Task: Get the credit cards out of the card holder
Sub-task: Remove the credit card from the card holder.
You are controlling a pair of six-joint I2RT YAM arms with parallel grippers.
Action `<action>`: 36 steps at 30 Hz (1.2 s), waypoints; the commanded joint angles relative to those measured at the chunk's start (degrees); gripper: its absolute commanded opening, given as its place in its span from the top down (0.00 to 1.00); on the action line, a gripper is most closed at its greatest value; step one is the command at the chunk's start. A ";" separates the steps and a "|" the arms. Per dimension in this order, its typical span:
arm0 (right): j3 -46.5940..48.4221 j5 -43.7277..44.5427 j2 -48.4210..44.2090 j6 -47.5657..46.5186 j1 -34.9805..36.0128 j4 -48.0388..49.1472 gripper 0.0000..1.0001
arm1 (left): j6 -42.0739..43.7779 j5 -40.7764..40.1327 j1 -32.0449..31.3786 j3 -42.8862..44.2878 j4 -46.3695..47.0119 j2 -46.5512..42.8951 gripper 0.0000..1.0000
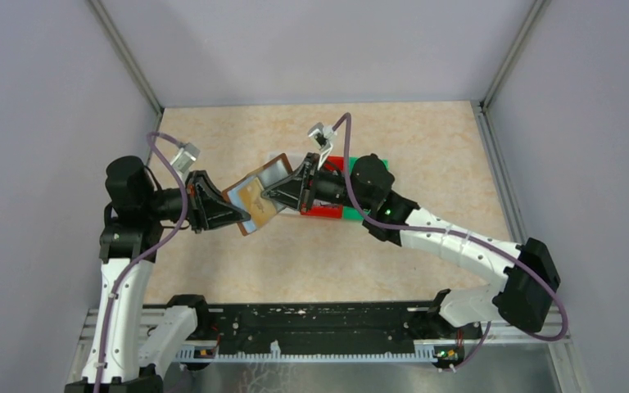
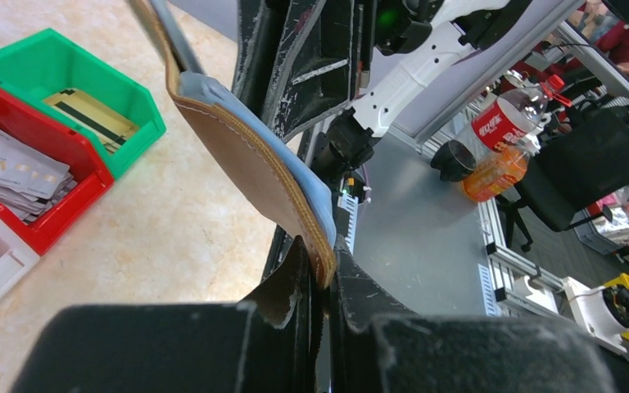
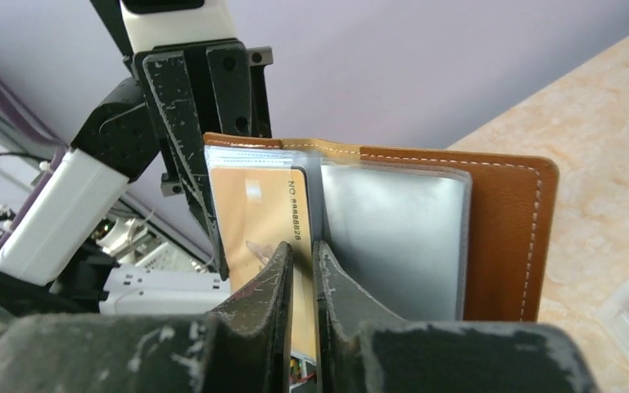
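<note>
Brown card holder (image 3: 504, 233) pinched in left jaws, gold card (image 3: 254, 217) in right jaws; shallow grip could be lost, sleeve dragged.

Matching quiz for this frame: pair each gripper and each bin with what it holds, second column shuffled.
1 left gripper
2 right gripper
3 red bin
4 green bin

A silvery cards
B card holder, by its edge
C striped gold card
D numbered gold card, in the holder

Pairs: 1-B, 2-D, 3-A, 4-C.
</note>
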 commanded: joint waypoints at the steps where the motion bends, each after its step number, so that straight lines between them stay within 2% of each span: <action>1: 2.29 -0.18 -0.45 -2.27 3.12 -2.37 0.97 | 1.80 -0.35 -0.42 1.13 2.40 -0.08 1.00; 2: 1.75 -1.34 -0.75 -1.58 3.15 -0.96 1.00 | 2.06 -0.42 -0.42 1.13 2.15 -0.10 1.00; 6: -2.53 -9.36 -1.56 5.30 2.49 11.97 1.00 | 3.77 -1.38 -0.42 1.32 0.32 0.01 1.00; 10: -4.75 -13.48 -1.59 10.30 2.09 18.89 1.00 | 5.02 -3.64 -0.42 1.57 -0.90 0.36 1.00; 25: -7.78 -15.35 -2.39 16.01 1.58 26.50 1.00 | 9.31 -14.14 -0.42 3.41 -6.50 1.48 1.00; 33: -10.71 -15.02 -3.28 20.65 -1.44 32.48 1.00 | 8.27 -11.72 -0.42 3.76 -5.82 1.81 1.00; 36: -10.33 -13.67 -3.64 18.49 -1.63 28.13 1.00 | 7.50 -10.10 -0.42 3.76 -5.38 2.01 1.00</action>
